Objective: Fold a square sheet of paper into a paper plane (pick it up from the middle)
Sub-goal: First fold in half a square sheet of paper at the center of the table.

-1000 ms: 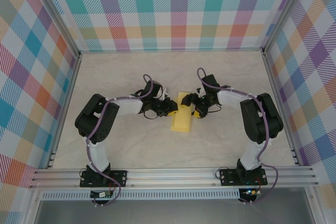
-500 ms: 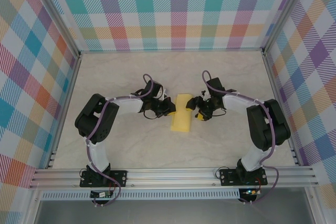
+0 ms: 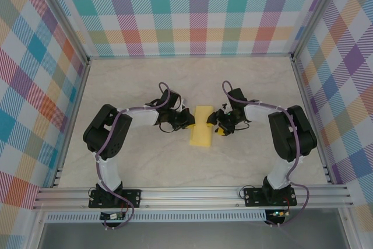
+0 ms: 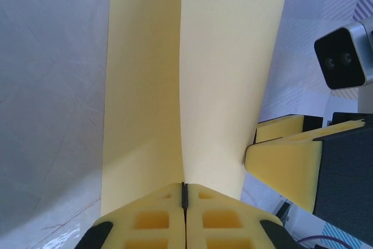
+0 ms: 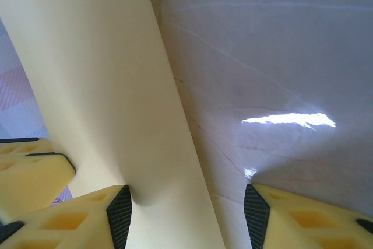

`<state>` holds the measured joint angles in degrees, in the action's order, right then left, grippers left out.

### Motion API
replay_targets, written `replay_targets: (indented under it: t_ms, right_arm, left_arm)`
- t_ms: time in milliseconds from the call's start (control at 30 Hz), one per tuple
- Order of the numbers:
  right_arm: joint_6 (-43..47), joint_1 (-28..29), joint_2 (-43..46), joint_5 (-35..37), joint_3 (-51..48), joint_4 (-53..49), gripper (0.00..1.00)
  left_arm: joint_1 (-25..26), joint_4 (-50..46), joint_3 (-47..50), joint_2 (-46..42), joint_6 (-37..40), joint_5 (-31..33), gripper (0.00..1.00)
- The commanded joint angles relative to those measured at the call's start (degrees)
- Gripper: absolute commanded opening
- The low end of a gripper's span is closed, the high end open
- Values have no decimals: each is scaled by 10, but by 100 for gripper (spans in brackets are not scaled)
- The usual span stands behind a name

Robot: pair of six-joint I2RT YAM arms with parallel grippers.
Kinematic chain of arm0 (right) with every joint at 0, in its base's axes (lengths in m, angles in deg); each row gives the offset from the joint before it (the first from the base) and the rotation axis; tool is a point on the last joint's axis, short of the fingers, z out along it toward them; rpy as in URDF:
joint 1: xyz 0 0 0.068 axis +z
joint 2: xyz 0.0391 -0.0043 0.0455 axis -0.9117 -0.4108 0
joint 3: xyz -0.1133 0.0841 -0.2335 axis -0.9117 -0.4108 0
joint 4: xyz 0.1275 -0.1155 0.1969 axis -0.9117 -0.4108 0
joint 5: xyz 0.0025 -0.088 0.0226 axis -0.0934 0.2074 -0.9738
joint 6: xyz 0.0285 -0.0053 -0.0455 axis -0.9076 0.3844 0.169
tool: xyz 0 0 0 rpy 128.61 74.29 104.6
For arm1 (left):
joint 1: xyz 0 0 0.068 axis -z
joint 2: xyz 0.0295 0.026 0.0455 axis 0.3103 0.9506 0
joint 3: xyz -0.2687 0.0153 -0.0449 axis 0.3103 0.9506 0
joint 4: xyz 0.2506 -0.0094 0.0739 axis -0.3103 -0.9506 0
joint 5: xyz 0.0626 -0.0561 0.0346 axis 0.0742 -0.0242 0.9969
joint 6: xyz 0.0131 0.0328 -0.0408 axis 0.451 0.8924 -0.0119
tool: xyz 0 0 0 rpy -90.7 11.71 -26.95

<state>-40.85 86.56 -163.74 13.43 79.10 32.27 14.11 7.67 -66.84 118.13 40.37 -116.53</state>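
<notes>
Yellow paper (image 3: 203,129) lies folded on the worktop (image 3: 140,161); the left pincer (image 3: 189,119) is clamped on one edge, while the right pincer (image 3: 216,126) stands apart at the opposite edge.

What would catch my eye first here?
The bright yellow paper sits at the middle of the table. The left gripper is pinched shut on one edge, and the right gripper stands open around the opposite edge. Pastel checked walls surround it all.
</notes>
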Motion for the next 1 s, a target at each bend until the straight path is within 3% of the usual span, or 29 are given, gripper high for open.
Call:
replay_targets:
  t_ms: [0,100,167,267,367,567,967]
  right_arm:
    - [5,-1,-9,-13,17,8,57]
    - [9,0,-12,5,21,-9,57]
    - [13,3,-14,17,26,-23,57]
    - [13,7,-20,25,34,-36,57]
    - [25,21,-29,66,63,-81,59]
    - [43,47,-57,135,120,-165,60]
    - [92,53,-76,141,167,-217,62]
  left_arm:
    - [5,-19,-15,-7,12,4,7]
    - [5,-30,-16,-11,13,15,11]
    - [5,-47,-15,-22,18,37,20]
    - [5,-89,-12,-55,28,98,35]
    - [5,-136,-14,-89,37,163,43]
    - [5,-182,-6,-135,32,242,44]
    - [4,-178,0,-133,31,229,45]
